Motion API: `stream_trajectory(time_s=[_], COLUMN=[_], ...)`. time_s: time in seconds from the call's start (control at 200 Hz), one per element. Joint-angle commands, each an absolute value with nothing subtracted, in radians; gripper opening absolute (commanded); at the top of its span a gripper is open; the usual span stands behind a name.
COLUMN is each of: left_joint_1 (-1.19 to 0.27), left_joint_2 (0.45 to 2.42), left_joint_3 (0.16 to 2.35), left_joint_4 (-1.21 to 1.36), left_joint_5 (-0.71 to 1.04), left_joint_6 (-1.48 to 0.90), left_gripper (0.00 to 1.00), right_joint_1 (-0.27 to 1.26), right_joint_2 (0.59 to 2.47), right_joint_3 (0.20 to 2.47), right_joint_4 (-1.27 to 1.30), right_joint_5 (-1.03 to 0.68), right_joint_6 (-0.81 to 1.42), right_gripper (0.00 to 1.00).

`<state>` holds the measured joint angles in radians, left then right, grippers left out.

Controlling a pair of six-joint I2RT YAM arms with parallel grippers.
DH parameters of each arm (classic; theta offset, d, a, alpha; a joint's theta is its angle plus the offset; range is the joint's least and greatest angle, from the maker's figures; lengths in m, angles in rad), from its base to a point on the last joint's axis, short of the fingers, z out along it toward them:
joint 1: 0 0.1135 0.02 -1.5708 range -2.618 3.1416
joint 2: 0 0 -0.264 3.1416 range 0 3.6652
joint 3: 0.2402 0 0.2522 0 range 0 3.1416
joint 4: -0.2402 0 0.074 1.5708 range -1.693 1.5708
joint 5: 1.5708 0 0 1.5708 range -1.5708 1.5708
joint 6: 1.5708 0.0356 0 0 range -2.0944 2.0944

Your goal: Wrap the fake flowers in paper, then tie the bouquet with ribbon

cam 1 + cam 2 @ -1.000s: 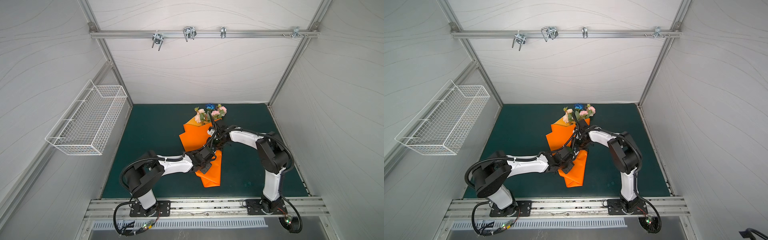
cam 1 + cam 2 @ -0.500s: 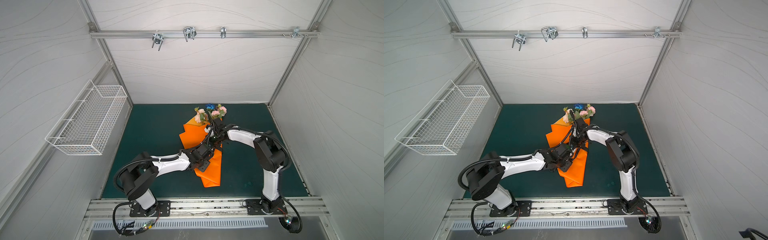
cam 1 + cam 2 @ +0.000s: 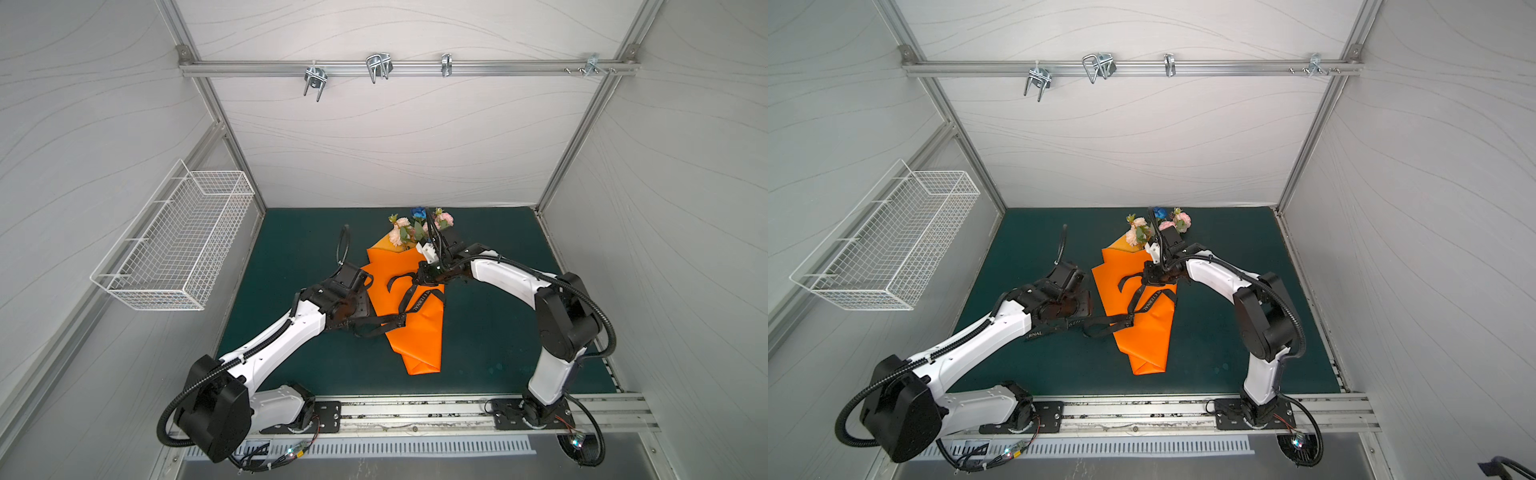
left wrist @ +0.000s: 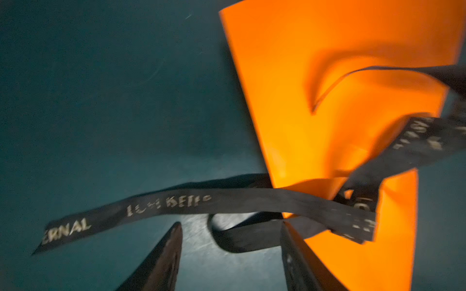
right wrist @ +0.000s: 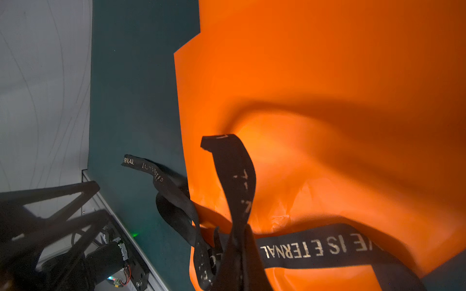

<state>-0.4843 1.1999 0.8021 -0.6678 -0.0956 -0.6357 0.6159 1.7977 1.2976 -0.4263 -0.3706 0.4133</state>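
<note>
The bouquet of fake flowers (image 3: 409,230) lies in orange paper (image 3: 415,336) at the centre of both top views. The black ribbon (image 3: 419,302) is only crossed loosely, with no tight knot. The right pincer (image 3: 420,277) pinches 1 strand; the left pincer (image 4: 230,226) stands spread, empty. Pulling tight and knotting seem to remain.

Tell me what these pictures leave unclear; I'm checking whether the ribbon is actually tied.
- Bouquet stems: both top views, hidden inside the orange wrapping paper.
- Black ribbon crossing: left wrist view, blurred; knot or loose overlap, cannot tell.
- Ribbon lettering: top views, too small; left wrist view, partly smeared.
- Right hand: right wrist view, mostly cut off by the frame edge; top views, covered by its own wrist.
</note>
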Motion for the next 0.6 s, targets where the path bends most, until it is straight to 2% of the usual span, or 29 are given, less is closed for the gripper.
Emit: stream_trajectory(time_s=[0.0, 0.06, 0.09, 0.125, 0.375, 0.59], left_joint_1=[-0.422, -0.395, -0.388, -0.382, -0.364, -0.288], left_joint_2=[1.14, 1.111, 1.102, 1.096, 1.171, 1.285], left_joint_3=[0.709, 0.655, 0.637, 0.621, 0.56, 0.531], left_joint_4=[-0.69, -0.615, -0.585, -0.558, -0.357, -0.255], left_joint_5=[0.055, 0.083, 0.084, 0.084, 0.109, 0.076], left_joint_6=[-0.891, -0.969, -1.004, -1.034, -1.169, -1.162], left_gripper=[0.67, 0.71, 0.79, 0.84, 0.83, 0.8], right_joint_1=[0.613, 0.614, 0.615, 0.615, 0.617, 0.623], right_joint_2=[1.773, 1.776, 1.776, 1.778, 1.773, 1.759], right_joint_3=[1.269, 1.26, 1.256, 1.252, 1.238, 1.218], right_joint_4=[-0.41, -0.402, -0.399, -0.391, -0.374, -0.359], right_joint_5=[-0.379, -0.388, -0.395, -0.401, -0.419, -0.441], right_joint_6=[0.4, 0.403, 0.406, 0.408, 0.415, 0.433], right_gripper=[0.0, 0.0, 0.0, 0.0, 0.0, 0.0])
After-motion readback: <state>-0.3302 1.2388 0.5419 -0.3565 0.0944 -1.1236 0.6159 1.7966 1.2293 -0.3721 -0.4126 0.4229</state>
